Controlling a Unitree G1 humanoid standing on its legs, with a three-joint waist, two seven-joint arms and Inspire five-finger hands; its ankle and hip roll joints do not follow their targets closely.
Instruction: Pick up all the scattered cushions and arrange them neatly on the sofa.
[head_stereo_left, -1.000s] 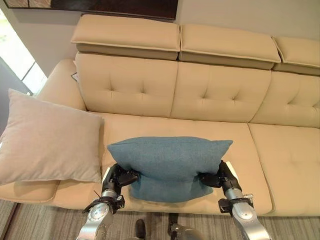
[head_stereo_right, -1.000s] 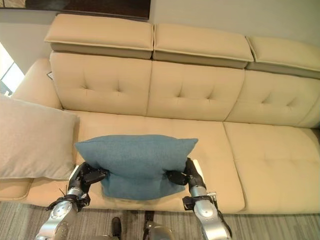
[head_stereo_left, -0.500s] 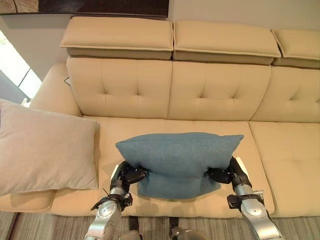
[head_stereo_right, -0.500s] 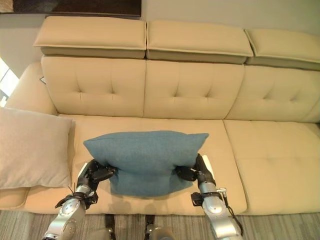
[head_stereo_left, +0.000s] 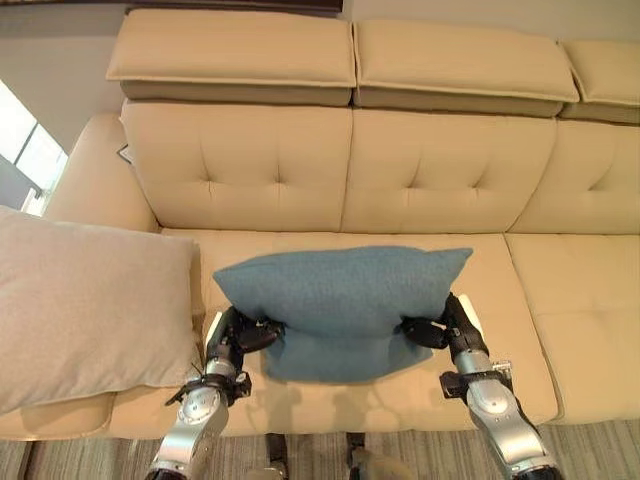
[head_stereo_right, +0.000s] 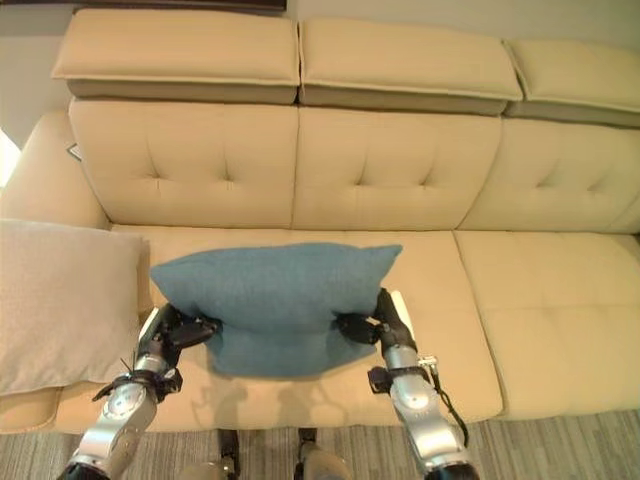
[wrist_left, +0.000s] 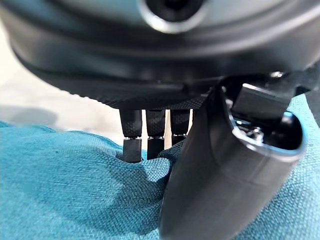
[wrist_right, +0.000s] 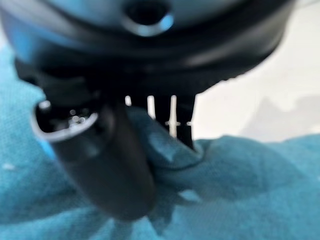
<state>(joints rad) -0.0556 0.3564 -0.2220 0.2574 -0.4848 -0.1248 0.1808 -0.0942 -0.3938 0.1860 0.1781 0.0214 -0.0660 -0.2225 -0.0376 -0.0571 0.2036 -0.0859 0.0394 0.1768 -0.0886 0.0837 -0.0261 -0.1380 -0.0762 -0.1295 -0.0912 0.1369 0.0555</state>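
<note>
A teal-blue cushion (head_stereo_left: 340, 300) hangs just above the middle seat of the cream sofa (head_stereo_left: 430, 180), carried between both hands. My left hand (head_stereo_left: 232, 340) pinches its lower left side, thumb (wrist_left: 220, 190) and fingers (wrist_left: 150, 135) squeezing the cloth. My right hand (head_stereo_left: 447, 328) pinches the lower right side the same way, with the blue cloth (wrist_right: 210, 200) bunched between thumb and fingers. A beige cushion (head_stereo_left: 90, 310) leans on the sofa's left end, against the armrest.
The sofa's right seat (head_stereo_left: 580, 320) is bare, as is the strip of seat behind the blue cushion. Grey wood-look floor (head_stereo_right: 560, 450) runs along the sofa's front edge. A bright window (head_stereo_left: 20, 150) is at the far left.
The view has shifted as the camera moved. Both hands have carried the blue cushion a little further back over the middle seat; the grip on it is unchanged.
</note>
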